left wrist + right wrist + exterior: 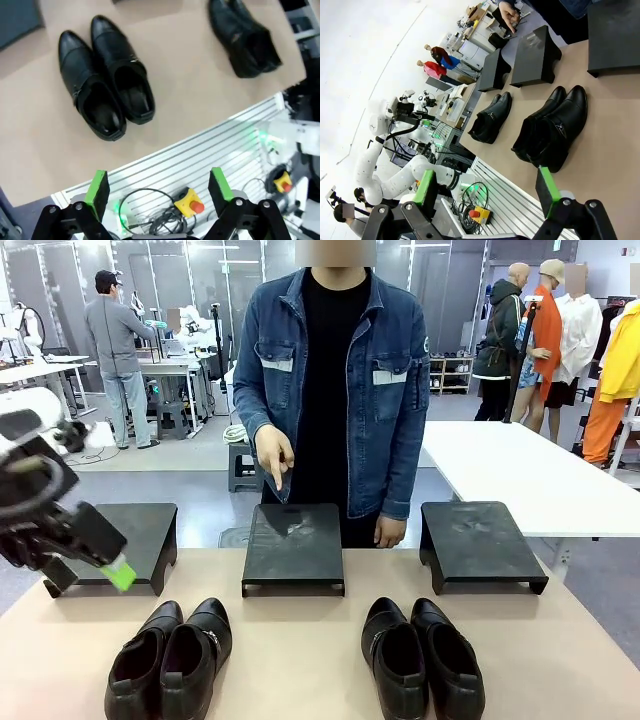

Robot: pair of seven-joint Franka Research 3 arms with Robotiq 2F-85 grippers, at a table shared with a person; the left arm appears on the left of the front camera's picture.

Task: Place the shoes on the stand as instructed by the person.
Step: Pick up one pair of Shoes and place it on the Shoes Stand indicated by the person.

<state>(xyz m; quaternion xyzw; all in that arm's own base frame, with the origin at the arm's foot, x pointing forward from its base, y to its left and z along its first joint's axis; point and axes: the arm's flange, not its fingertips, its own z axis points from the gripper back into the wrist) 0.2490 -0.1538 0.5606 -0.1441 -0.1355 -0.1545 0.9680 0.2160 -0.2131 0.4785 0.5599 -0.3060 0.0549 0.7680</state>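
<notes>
Two pairs of black shoes are set on the bench (300, 640), toward the robot's side; none is on a stand. The left pair of shoes (170, 660) lies before the left stand (140, 530), and the right pair of shoes (422, 658) lies between the middle stand (293, 545) and the right stand (480, 540), nearer the robot. In the front view the heels of both pairs are cut off by the bottom edge.

The left hand (159, 187) is open. Its green pads are spread wide with nothing between them, and in the left wrist view they are seen over the slatted frame off the bench's near edge. In the front view this hand is blurred – one green pad alone can be made out – and a corner of the left stand is hidden by it. In the left wrist view the farther pair is smeared and clipped by the top edge.

The right hand (486, 189) is likewise spread and empty.

The person (330, 370) is seen behind the middle stand, legs hidden by it. The person's pointing hand (273, 455) is aimed down at that stand – whether it is touched cannot be told.
</notes>
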